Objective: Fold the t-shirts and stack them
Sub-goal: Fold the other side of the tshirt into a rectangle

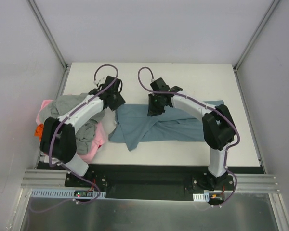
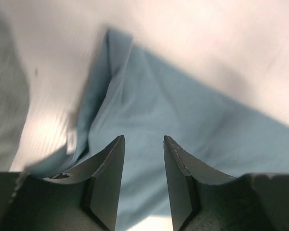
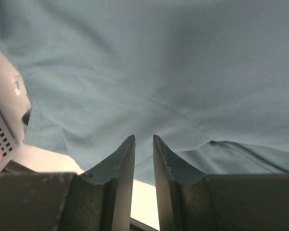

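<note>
A blue-grey t-shirt (image 1: 168, 126) lies spread and rumpled across the middle of the white table (image 1: 192, 79). My left gripper (image 1: 116, 99) hovers at the shirt's far left corner; in the left wrist view it (image 2: 143, 137) is open over the blue cloth (image 2: 183, 110), with a folded edge to its left and nothing between the fingers. My right gripper (image 1: 154, 109) is over the shirt's far edge; in the right wrist view it (image 3: 143, 136) has a narrow gap between the fingers, above the cloth (image 3: 159, 62), holding nothing.
A heap of other shirts lies at the table's left edge under my left arm: grey (image 1: 86, 131), pink (image 1: 94, 150) and a bit of orange (image 1: 38, 130). White walls enclose the table at the back and sides.
</note>
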Action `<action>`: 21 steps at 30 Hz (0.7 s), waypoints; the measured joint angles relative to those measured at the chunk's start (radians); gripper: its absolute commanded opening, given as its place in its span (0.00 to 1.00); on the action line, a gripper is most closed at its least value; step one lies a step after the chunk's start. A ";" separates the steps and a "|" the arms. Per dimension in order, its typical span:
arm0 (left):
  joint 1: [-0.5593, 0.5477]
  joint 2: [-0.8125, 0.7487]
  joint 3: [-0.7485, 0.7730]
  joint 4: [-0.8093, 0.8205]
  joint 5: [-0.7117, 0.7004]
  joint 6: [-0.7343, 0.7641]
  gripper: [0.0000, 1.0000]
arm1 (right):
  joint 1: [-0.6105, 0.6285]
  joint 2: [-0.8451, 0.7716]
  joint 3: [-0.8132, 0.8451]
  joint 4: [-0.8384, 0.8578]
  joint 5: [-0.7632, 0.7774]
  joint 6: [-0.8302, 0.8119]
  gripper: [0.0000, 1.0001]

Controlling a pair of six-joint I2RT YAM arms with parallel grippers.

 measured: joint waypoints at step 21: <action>0.082 0.407 0.296 0.015 -0.042 0.389 0.21 | -0.101 0.059 0.001 -0.080 0.071 -0.073 0.25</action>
